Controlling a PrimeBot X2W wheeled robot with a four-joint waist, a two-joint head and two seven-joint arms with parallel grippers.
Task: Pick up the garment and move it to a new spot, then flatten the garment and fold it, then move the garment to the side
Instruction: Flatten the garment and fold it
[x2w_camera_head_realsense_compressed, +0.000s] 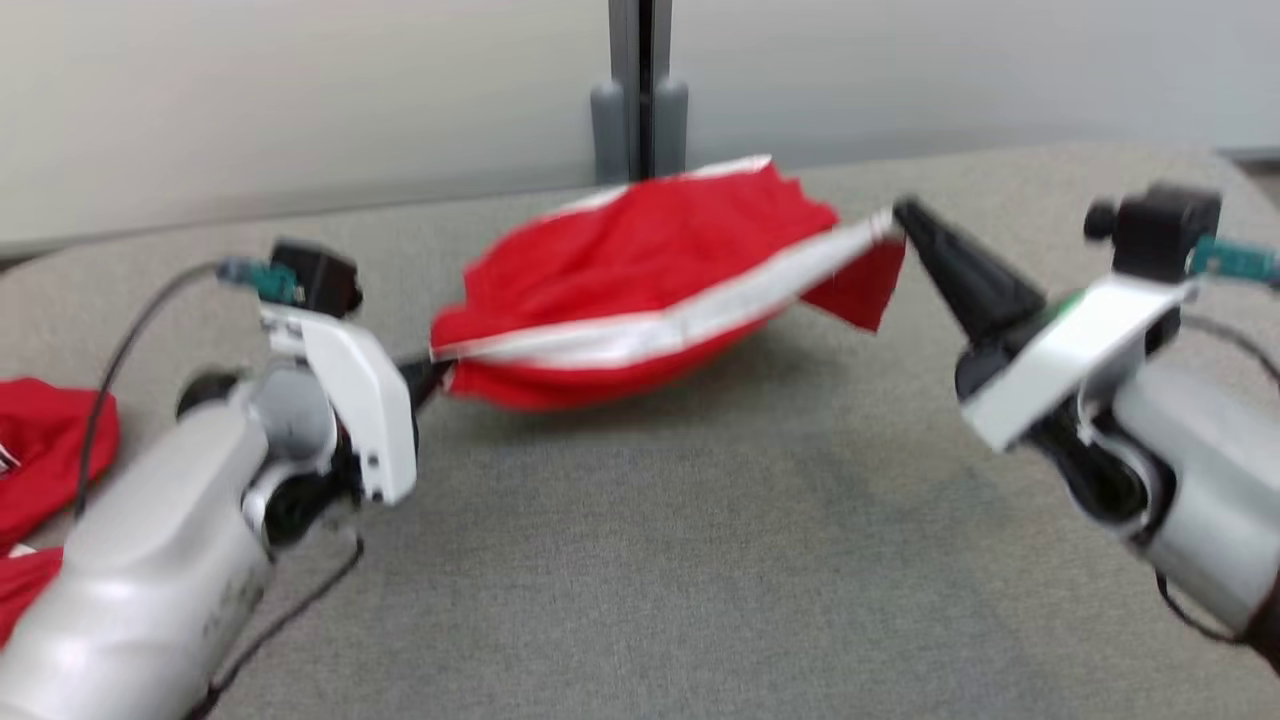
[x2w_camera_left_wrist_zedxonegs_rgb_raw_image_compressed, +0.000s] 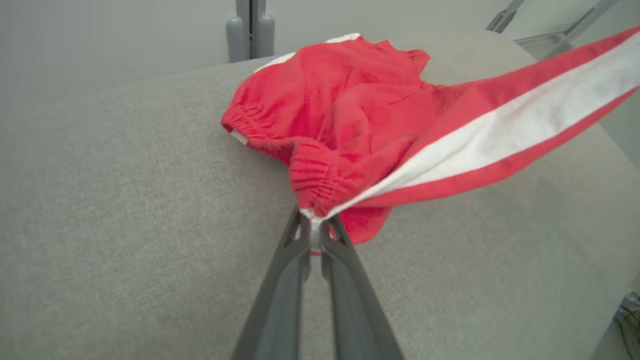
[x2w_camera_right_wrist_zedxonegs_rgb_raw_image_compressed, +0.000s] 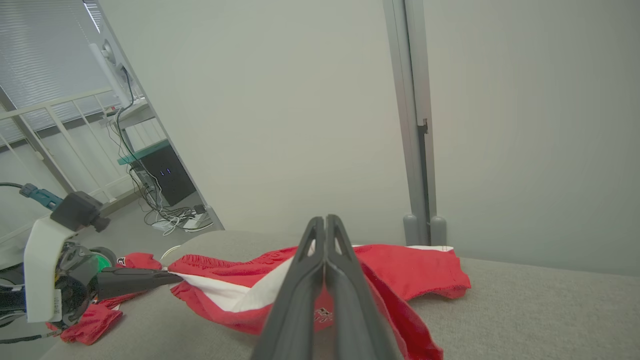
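1. Presently the garment (x2w_camera_head_realsense_compressed: 640, 270) is strung between my two arms over the far middle of the table (x2w_camera_head_realsense_compressed: 640, 560). Its white stripe (x2w_camera_head_realsense_compressed: 660, 325) is pulled taut, and its bulk sags behind the stripe onto the table.
2. My left fingers (x2w_camera_left_wrist_zedxonegs_rgb_raw_image_compressed: 300, 239) are closed narrow on a bunched corner by the elastic waistband (x2w_camera_left_wrist_zedxonegs_rgb_raw_image_compressed: 312, 175). Only the tips bite. Risk: further outward pull could draw the gathered cloth out of the pinch.
3. My right fingers (x2w_camera_head_realsense_compressed: 912, 218) are pressed shut, with the stripe's other end at their very tip. I judge that the end is held, since the stripe runs straight to them. Depth of hold cannot be confirmed. Risk: this is the likelier end to let go, which would drop that side in a heap.
4. The rest of the cloth lies crumpled and folded over itself, with one flap hanging below the right end. Risk: lowering now would press those creases in, and the flattening step would begin from a poor layout.
5. The garment's far side sits near the table's back edge and the post (x2w_camera_head_realsense_compressed: 640, 90). Risk: carrying it further back could spill cloth over that edge.
6. A second red cloth (x2w_camera_head_realsense_compressed: 40, 450) lies at the table's left edge, beside my left arm. Risk: a leftward sweep could snag or drag it.
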